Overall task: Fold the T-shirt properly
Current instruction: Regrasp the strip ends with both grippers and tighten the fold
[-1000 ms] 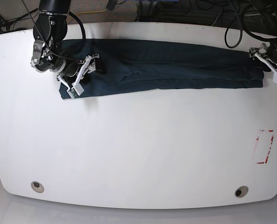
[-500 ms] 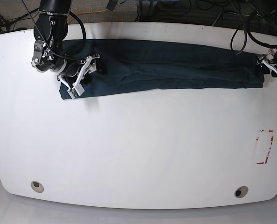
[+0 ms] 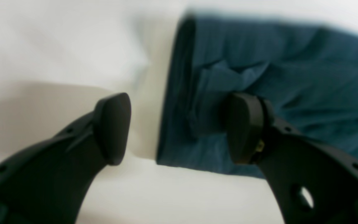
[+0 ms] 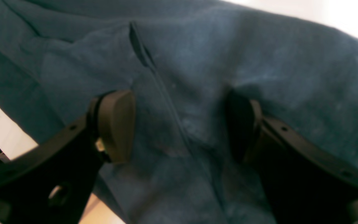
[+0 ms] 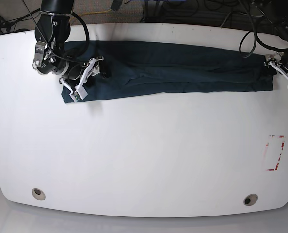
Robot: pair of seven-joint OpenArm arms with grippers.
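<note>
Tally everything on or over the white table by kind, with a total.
T-shirt: 1
Grippers: 2, left gripper and right gripper
Round holes in the table: 2
Red-marked rectangle: 1
Total: 6

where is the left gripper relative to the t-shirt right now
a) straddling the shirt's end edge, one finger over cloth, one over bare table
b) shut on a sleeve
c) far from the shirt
a: in the left wrist view the left gripper is open at the end of the T-shirt, one finger over cloth, the other over the bare table.
</note>
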